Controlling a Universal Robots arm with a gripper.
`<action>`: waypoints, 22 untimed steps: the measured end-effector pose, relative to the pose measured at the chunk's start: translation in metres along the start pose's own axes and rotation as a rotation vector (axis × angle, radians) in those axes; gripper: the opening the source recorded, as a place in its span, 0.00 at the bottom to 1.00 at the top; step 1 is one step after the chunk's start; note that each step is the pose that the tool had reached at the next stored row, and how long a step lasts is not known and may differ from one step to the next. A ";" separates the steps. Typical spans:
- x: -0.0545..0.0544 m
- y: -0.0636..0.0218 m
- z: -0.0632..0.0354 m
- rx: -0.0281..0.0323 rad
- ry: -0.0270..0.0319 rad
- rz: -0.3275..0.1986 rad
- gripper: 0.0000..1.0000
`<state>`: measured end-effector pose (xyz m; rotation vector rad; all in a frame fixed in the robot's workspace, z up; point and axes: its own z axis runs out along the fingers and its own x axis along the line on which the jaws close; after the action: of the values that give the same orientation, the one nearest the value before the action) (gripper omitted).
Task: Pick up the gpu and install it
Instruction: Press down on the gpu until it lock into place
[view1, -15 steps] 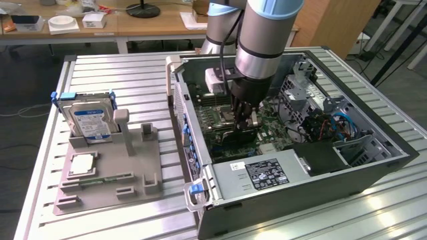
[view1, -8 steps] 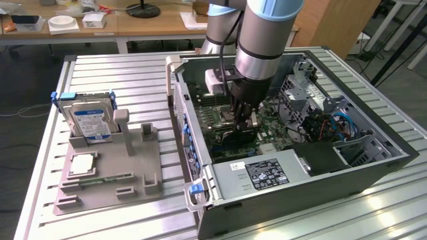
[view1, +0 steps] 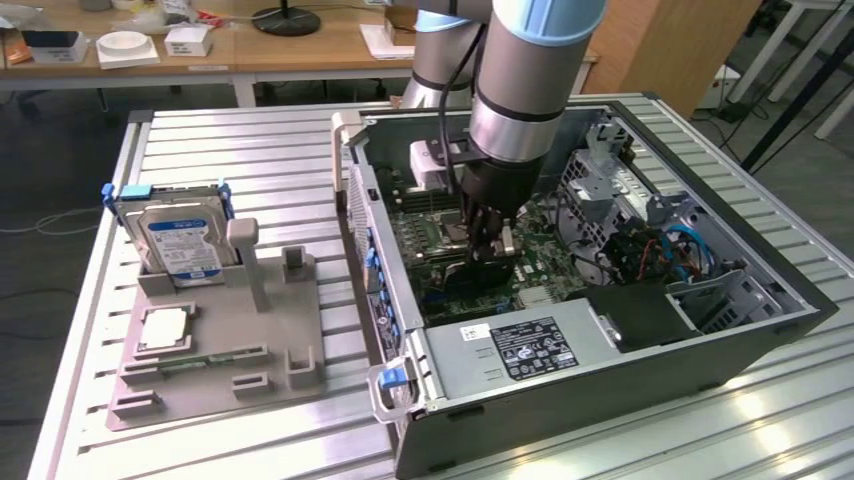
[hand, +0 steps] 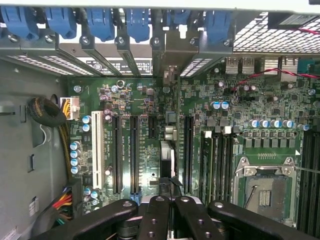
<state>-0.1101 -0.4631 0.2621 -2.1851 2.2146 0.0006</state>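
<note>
The arm (view1: 514, 80) is a thick silver-grey tube with a light-blue joint cap and a black band near the wrist. A thin black cable runs beside it. The gripper (view1: 487, 232) is black, with linked fingers (hand: 155, 217) studded with small silver screws.

No text can be read. The hard drive (view1: 179, 243) carries a blue-and-white label, and the power supply (view1: 527, 350) a black label with white print; the motherboard (hand: 145, 135) has white lettering beside its slots, all illegible.
</note>
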 end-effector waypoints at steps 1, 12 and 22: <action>0.000 0.0000 0.0003 0.0001 0.0000 0.000 0.11; 0.000 0.0001 0.0029 0.0000 0.0001 0.000 0.11; 0.000 0.0001 0.0031 -0.0001 0.0003 0.000 0.11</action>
<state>-0.1101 -0.4632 0.2589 -2.1853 2.2147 0.0004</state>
